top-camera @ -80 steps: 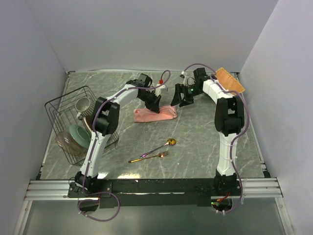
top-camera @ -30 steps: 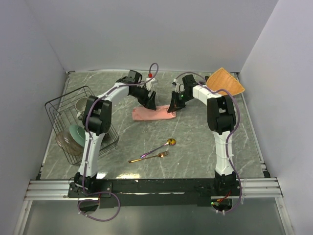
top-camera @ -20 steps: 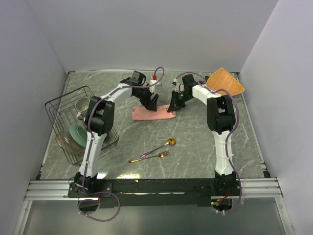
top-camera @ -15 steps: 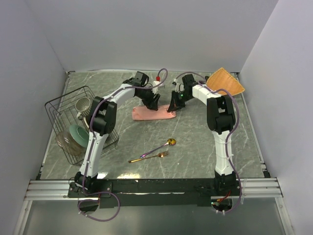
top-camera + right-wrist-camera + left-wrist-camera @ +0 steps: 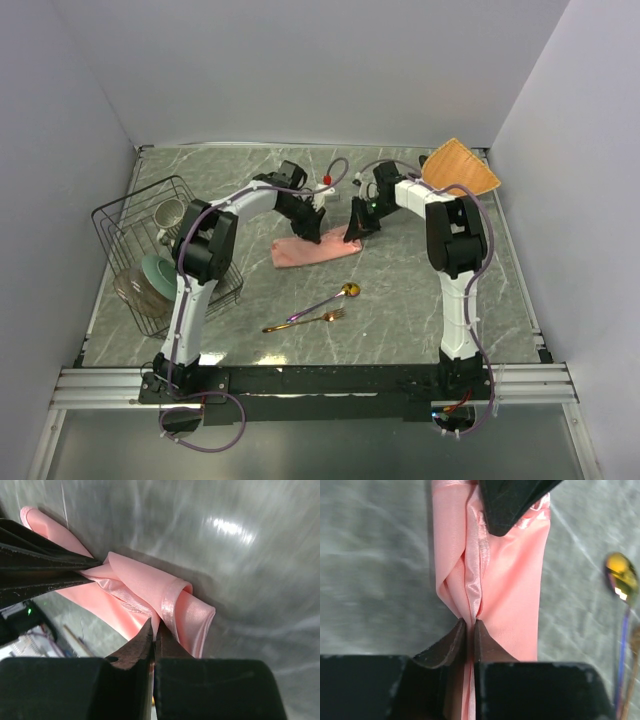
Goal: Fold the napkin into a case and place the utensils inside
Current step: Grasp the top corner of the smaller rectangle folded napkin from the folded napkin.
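Napkin point(image 5: 315, 250) pinched by left gripper point(image 5: 469, 622) and right gripper point(image 5: 154, 625); spoon point(image 5: 325, 300), fork point(image 5: 305, 322) near, apparently apart

Left claw point(image 5: 470, 622) and right claw point(image 5: 154, 625), both pinched closed, face each other.

This is a robotics lab test cell, not a real kitchen. Plain pale walls point(image 5: 300, 70) box in a small marble-look counter point(image 5: 410, 290), and two white-and-black arms point(image 5: 190, 305) are bolted to an aluminium rail point(image 5: 100, 385) along the bottom of the frame. The kitchen items read as props: a wire rack point(image 5: 125, 212) of crockery point(image 5: 160, 278) at left, a woven mat point(image 5: 460, 165) upper right, a napkin point(image 5: 315, 250) and utensils point(image 5: 349, 291) mid-counter.
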`<act>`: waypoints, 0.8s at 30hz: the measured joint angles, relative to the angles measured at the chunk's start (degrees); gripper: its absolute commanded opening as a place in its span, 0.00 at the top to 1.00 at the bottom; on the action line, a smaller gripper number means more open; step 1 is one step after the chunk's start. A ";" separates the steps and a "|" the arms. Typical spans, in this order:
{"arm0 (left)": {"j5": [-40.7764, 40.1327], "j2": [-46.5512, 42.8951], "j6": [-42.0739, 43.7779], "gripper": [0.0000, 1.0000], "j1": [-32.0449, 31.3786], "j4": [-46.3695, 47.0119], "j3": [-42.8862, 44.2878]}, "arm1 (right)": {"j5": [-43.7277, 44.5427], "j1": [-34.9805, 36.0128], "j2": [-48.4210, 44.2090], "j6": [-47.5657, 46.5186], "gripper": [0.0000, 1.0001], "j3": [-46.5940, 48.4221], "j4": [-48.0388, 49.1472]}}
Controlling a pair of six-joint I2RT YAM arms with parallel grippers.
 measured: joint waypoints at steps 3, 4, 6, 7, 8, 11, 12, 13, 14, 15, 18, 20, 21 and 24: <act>0.70 -1.20 0.85 0.87 -1.31 -1.79 -1.66 | -0.22 0.42 -2.43 0.04 1.00 -3.96 -0.46; 0.74 -1.57 1.22 0.84 -1.77 -2.21 -2.23 | -0.20 0.48 -3.30 0.04 1.00 -5.40 -0.70; 0.90 -2.21 1.77 0.66 -2.51 -2.95 -3.34 | -0.17 0.72 -4.90 0.00 1.00 -7.98 -1.07; 0.98 -2.49 1.86 0.60 -2.73 -3.39 -3.91 | -0.17 0.85 -5.53 0.00 1.00 -8.90 -1.33; 1.11 -2.62 2.27 0.50 -2.89 -3.50 -4.26 | -0.15 0.98 -5.86 0.02 1.00 -9.49 -1.36; 3.17 -3.58 1.20 0.41 -2.56 -3.56 -5.31 | -0.22 1.22 -6.29 0.07 1.00 -10.47 -1.07; 3.54 -3.85 1.11 0.41 -2.16 -3.45 -5.51 | -0.33 1.22 -6.29 0.17 1.00 -10.56 -0.98; 3.89 -4.13 0.79 0.40 -1.51 -3.13 -5.70 | -0.48 1.22 -6.29 0.22 1.00 -10.62 -0.81; 4.33 -4.46 0.50 0.39 -0.79 -2.71 -5.86 | -0.63 1.22 -6.36 0.24 1.00 -10.80 -0.46; 4.81 -4.87 0.04 0.39 0.07 -1.95 -6.10 | -0.81 1.22 -6.45 0.26 1.00 -11.02 -0.09; 6.40 -6.19 -1.46 0.39 1.95 0.44 -6.16 | -1.40 1.22 -6.86 0.48 1.00 -11.76 0.96; 7.63 -6.82 -2.67 0.39 2.54 2.23 -6.03 | -1.75 1.22 -7.17 0.66 1.00 -12.00 1.68; 8.28 -6.93 -3.43 0.39 2.49 2.97 -5.77 | -1.86 1.22 -7.39 0.68 1.00 -12.11 2.08; 9.46 -6.93 -5.25 0.37 1.09 5.03 -5.51 | -2.43 1.20 -8.17 0.74 1.00 -12.85 3.52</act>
